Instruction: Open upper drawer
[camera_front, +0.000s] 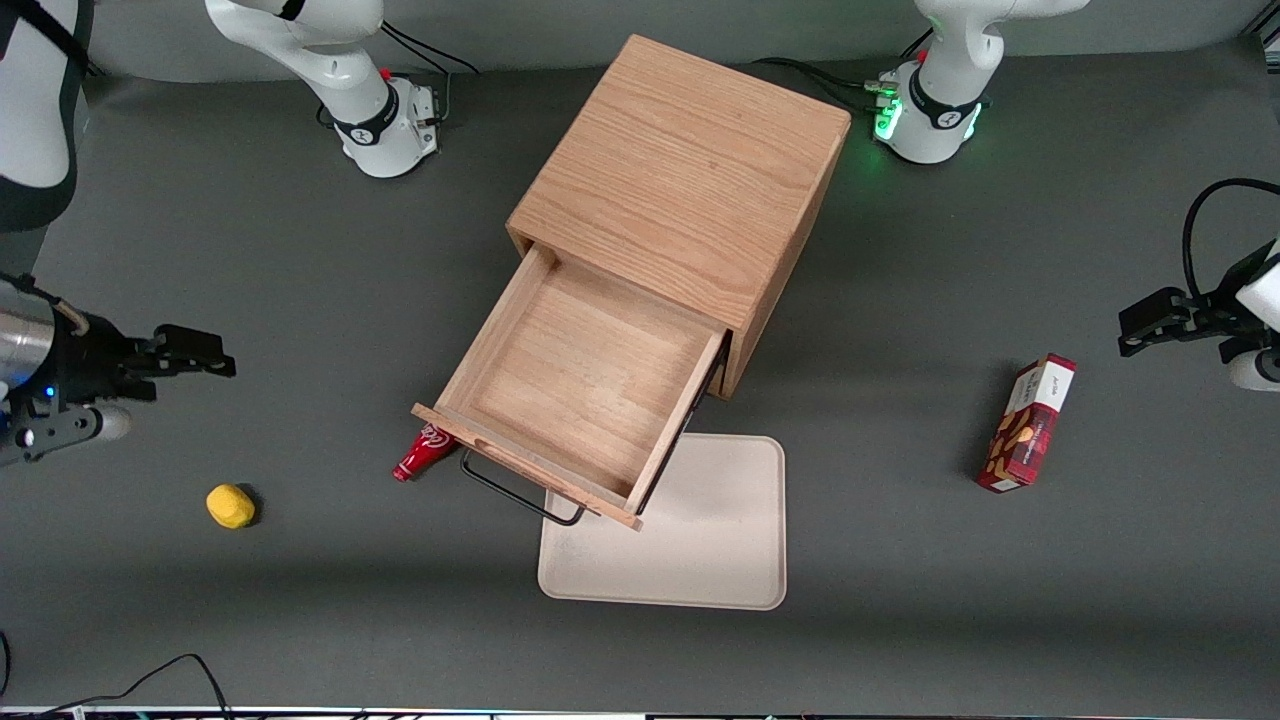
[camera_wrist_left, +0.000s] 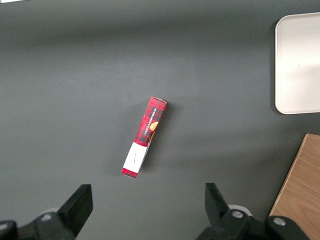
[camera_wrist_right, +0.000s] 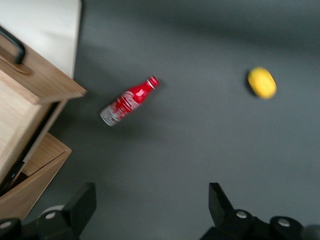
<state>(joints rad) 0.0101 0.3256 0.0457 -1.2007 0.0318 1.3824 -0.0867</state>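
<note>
The upper drawer (camera_front: 580, 385) of the oak cabinet (camera_front: 680, 180) stands pulled far out, its wooden box empty, its thin black wire handle (camera_front: 515, 497) on the front toward the camera. In the right wrist view a corner of the drawer (camera_wrist_right: 37, 85) and its handle (camera_wrist_right: 14, 45) show. My right gripper (camera_front: 200, 360) hangs open and empty well away from the drawer, toward the working arm's end of the table, above bare mat (camera_wrist_right: 150, 200).
A red bottle (camera_front: 420, 452) (camera_wrist_right: 129, 101) lies on the mat beside the drawer front. A yellow lump (camera_front: 230, 505) (camera_wrist_right: 262, 82) lies nearer the camera than my gripper. A beige tray (camera_front: 700, 540) lies partly under the open drawer. A red box (camera_front: 1028, 423) (camera_wrist_left: 144, 136) lies toward the parked arm's end.
</note>
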